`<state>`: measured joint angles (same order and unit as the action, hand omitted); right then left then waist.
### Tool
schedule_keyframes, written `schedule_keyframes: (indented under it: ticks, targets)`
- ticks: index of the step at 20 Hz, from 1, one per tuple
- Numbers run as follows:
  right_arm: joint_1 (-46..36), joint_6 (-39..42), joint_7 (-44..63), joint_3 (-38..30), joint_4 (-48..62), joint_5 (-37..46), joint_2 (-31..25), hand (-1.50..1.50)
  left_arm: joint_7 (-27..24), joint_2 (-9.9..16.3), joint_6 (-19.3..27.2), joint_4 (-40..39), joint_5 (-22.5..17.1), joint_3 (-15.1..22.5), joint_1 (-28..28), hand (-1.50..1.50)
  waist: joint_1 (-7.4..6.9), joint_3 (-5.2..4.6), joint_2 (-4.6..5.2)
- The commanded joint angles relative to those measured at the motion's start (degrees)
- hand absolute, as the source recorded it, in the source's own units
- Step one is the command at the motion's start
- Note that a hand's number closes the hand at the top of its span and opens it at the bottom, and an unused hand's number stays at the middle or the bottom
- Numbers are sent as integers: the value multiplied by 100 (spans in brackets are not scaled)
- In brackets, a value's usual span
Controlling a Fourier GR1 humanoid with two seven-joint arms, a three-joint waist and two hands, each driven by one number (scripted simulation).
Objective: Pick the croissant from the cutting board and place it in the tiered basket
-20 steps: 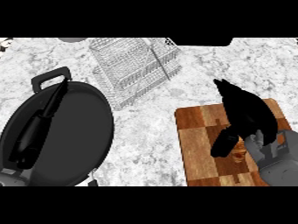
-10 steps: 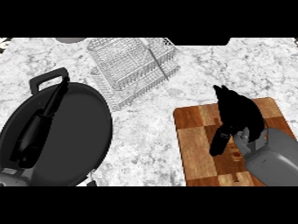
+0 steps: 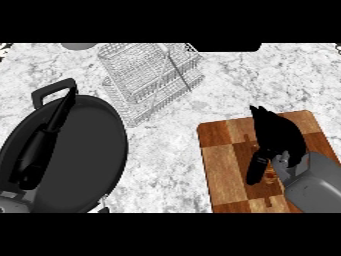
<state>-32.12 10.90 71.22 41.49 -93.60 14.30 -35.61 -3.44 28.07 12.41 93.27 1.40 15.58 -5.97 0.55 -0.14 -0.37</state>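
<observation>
Head view. Marbled surface [image 3: 173, 165]. Wooden cutting board [image 3: 228, 150], right of centre; its lower right part lies under the grey forearm. Right hand [image 3: 276, 135], black, low over the board, fingers curled downward; a sliver of the croissant [image 3: 270, 172] shows beneath them, mostly hidden, not yet grasped. Wire tiered basket [image 3: 147, 75], upper centre, well apart from the board. Dark pan [image 3: 62, 155], left, cut off below. Left hand: black, over the left part of the pan.

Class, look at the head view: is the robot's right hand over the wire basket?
No: the right hand is over the cutting board, apart from the tiered basket.
</observation>
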Motion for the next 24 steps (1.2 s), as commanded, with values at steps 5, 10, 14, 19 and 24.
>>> schedule_keyframes:
  ticks: [5,10,14,19,24]
  targets:
    - [128,105,1395,-257,-449,613,-147,-150,-109,-40,-167,15,-56,-102,147,0,3,2,-2]
    - [524,215,1079,-518,-490,663,-225,-150,205,-14,-222,296,38,-149,22,0,-31,11,2]
    - [735,150,885,-501,-268,939,3,-150,111,-315,45,208,402,73,145,0,-47,11,20]
    - [898,139,753,-830,-222,1104,95,-150,-222,-270,-160,0,245,-174,236,0,-45,9,24]
    - [1093,9,530,-906,42,1561,421,-150,38,-397,-199,42,383,-168,-19,0,-35,12,31]
